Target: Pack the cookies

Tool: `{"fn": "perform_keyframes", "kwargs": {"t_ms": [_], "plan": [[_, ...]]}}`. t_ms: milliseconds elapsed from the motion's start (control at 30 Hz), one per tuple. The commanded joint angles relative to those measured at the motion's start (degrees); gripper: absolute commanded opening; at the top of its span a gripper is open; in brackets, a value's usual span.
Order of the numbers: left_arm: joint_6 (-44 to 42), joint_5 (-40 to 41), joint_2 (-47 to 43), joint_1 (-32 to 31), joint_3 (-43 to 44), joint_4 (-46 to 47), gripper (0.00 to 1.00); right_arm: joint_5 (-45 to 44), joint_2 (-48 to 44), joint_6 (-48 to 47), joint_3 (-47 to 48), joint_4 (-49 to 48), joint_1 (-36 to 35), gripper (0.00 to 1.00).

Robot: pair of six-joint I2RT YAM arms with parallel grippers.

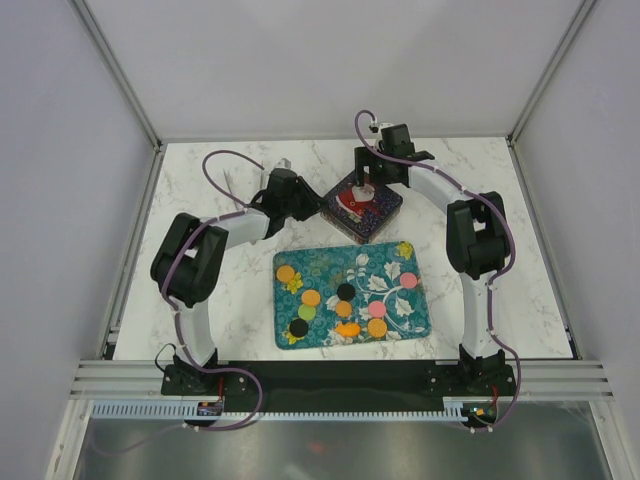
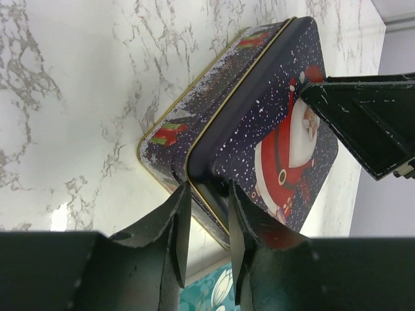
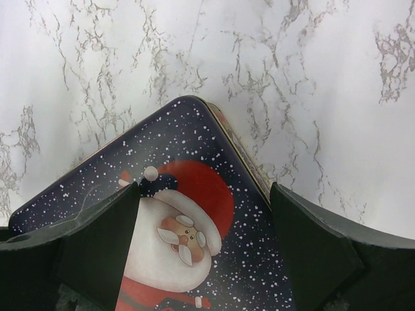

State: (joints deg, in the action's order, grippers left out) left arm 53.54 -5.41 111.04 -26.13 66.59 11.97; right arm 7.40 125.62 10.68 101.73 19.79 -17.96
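Cookies (image 1: 346,292) lie scattered on the teal floral tray (image 1: 325,262), just beside the Santa tin (image 1: 378,218). My left hand (image 2: 209,189) straddles a corner of its lid (image 2: 259,110); I cannot tell whether it grips. My right hand (image 3: 204,189) hangs spread wide above the lid.

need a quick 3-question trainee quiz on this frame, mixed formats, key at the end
1. True or false: the cookies are already inside the tin.
2. The right gripper, over the tin's lid, is: A) open, B) shut on the lid, C) holding a cookie.
3. Fill in: the left gripper has one finger on either side of the lid's ____.
Key: 1 false, they lie on the tray; 2 A; 3 rim.
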Motion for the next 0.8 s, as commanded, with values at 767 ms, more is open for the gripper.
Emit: {"fn": "perform_keyframes", "kwargs": {"t_ms": [767], "plan": [[-8.19, -3.64, -7.50, 5.39, -5.15, -11.53, 0.38, 2.27, -1.43, 0.84, 0.84, -1.25, -0.94, 0.90]]}}
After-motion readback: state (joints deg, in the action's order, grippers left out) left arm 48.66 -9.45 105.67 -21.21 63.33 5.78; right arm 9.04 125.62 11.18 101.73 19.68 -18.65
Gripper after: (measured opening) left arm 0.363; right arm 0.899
